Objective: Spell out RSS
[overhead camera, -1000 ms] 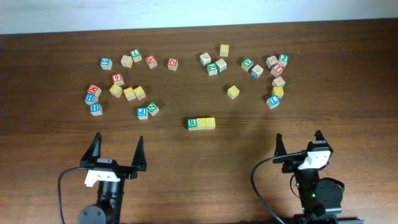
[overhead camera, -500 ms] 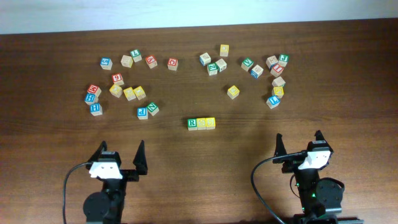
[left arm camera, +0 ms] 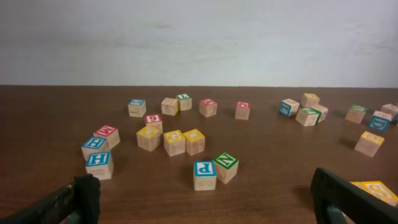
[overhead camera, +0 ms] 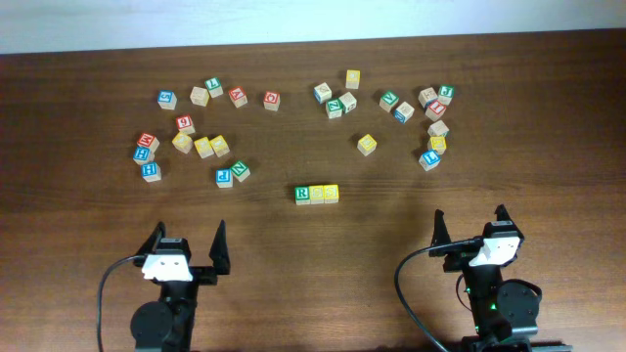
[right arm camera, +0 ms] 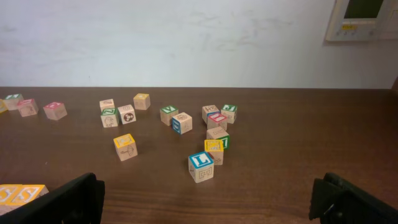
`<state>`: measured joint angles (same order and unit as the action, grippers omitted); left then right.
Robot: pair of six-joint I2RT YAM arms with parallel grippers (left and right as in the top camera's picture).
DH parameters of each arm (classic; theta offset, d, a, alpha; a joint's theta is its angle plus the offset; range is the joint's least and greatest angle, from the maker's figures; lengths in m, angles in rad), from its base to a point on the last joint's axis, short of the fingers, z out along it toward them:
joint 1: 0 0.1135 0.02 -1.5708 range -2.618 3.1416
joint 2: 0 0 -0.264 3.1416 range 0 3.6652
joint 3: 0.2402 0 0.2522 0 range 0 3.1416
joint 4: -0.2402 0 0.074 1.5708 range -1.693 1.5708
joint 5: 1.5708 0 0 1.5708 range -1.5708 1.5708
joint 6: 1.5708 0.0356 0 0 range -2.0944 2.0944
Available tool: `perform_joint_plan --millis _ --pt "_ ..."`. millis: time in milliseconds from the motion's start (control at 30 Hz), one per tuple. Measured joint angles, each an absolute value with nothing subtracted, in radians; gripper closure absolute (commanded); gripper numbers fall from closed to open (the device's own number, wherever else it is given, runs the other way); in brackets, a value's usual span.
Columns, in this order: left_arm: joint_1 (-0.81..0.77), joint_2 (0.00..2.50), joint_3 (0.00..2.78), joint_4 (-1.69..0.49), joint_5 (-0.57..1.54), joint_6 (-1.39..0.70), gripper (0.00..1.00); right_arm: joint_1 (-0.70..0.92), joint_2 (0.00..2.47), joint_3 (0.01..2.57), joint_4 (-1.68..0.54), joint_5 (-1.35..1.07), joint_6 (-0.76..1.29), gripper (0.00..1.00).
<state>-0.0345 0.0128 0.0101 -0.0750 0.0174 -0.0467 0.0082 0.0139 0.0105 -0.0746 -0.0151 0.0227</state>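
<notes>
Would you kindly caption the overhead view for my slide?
RSS block row spelled out; left pincer and right pincer open, empty.

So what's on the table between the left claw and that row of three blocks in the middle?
Nothing: the overhead view shows only bare table between the left gripper and the R-S-S row.

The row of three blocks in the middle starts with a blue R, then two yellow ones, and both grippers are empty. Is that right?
Not quite: the R block is green, not blue, as the overhead view shows. The two yellow blocks do follow it, and the left gripper and right gripper are both empty.
</notes>
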Motion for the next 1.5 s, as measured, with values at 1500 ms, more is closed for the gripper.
perform_joint_plan --millis 1500 --pt "0.020 0.013 0.010 -0.075 -0.057 -0.022 0.01 0.008 0.014 0.010 -0.075 -0.015 0.023 0.02"
